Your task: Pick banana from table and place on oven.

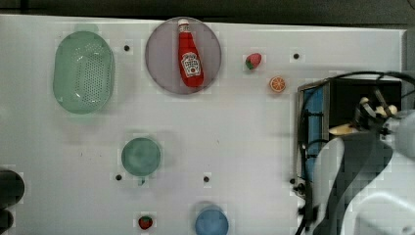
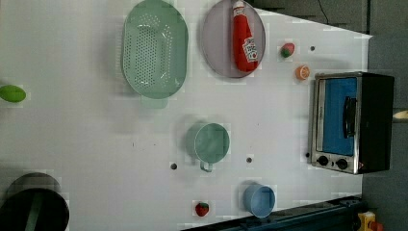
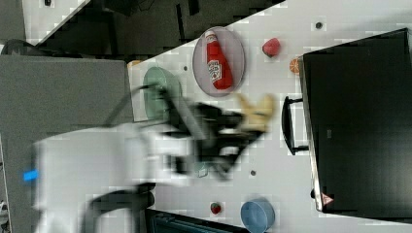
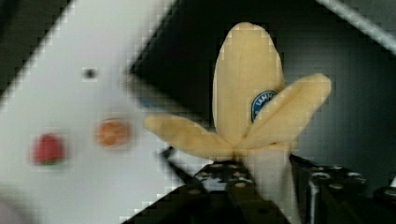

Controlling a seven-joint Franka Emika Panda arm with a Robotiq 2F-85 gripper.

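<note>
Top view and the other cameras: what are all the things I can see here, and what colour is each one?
banana: 1, pale yellow, held above the oven
oven: 1, black and silver, table edge
table: 1, white
ketchup bottle: 1, red, lying on the plate
plate: 1, grey
colander: 1, green
cups: 2, green, blue
strawberries: 2, red
orange slice: 1, orange
green fruit: 1
dark pot: 1
hand: 1, black, shut on the banana
</note>
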